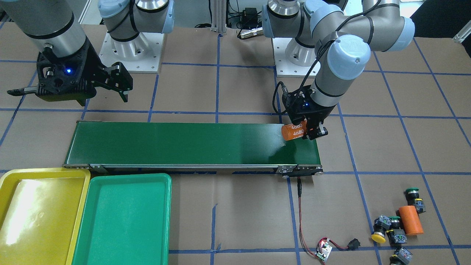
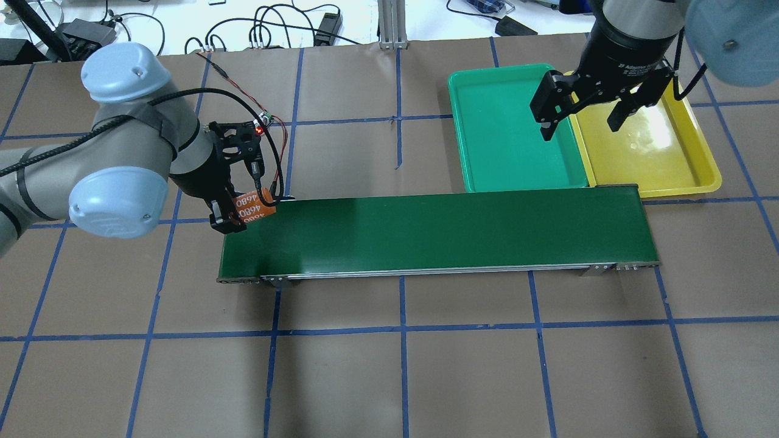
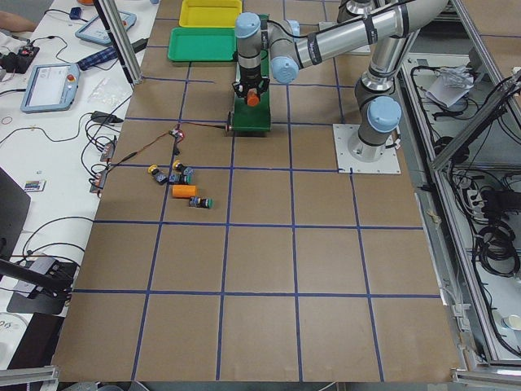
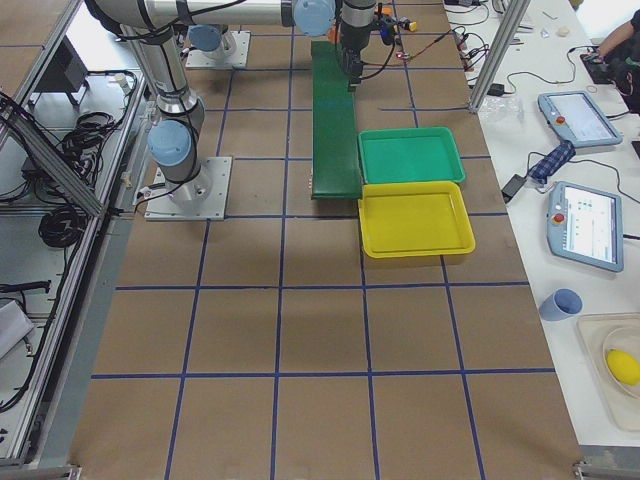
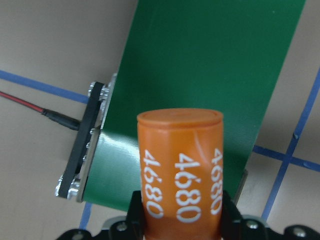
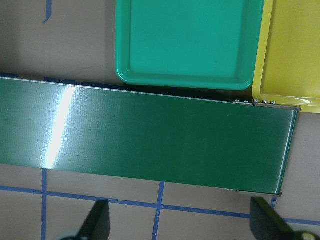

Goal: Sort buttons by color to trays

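While left gripper [image 1: 307,133] pinches an orange plastic cylinder [image 1: 293,131] (marked 4680) over dark-green conveyor belt's [image 1: 184,143] left end, right gripper [image 2: 581,128] hangs spread at the right.

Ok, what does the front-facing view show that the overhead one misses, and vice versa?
Only front-facing: the buttons on the table beside a second orange cylinder, and the arm bases. Only overhead: the outer rim of the yellow tray, and cables past the table's far edge. Both: the left gripper shut on the orange 4680 cylinder over the end of the conveyor belt, the right gripper open, the green tray.
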`<state>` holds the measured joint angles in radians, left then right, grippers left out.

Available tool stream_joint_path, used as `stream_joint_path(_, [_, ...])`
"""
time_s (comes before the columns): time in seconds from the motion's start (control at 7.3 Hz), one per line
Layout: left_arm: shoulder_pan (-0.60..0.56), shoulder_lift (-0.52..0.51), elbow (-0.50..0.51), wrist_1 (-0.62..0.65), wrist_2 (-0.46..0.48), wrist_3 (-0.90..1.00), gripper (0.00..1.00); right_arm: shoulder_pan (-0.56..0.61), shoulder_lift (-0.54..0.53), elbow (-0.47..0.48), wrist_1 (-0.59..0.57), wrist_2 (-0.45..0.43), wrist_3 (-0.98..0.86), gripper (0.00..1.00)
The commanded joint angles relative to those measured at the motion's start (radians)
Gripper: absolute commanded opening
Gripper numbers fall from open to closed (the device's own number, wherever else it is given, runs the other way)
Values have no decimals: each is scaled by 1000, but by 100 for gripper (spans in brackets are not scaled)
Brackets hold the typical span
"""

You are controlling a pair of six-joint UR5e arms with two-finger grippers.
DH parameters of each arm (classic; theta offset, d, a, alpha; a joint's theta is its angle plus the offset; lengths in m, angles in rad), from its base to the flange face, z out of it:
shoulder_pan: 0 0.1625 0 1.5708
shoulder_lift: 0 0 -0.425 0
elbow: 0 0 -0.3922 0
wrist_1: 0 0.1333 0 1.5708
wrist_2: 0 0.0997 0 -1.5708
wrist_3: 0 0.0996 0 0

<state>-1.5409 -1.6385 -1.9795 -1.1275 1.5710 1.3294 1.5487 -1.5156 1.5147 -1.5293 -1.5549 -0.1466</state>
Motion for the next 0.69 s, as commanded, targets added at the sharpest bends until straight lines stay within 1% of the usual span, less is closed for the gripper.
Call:
stream_joint_path(0.0, [-13,-35,-45,92,1,4,12,-1,-2,-1,1,-1,-1,100])
stream_joint_path(0.14, [-15,-40,-47,150,0,7,21,1,-2,-1,1,-1,-1,100])
stream_joint_path(0.27, [-12,-46,-53,147,-3,-7,61,1,-2,-1,3,-1,-1,100])
stream_joint_path(0.41, [-8,-58,-56,159,-2,-12,98,1,-2,-1,3,1,-1,100])
stream_joint_path(0.55, [-11,-63,-56,157,0,-19,100,1,-2,-1,3,-1,-1,100])
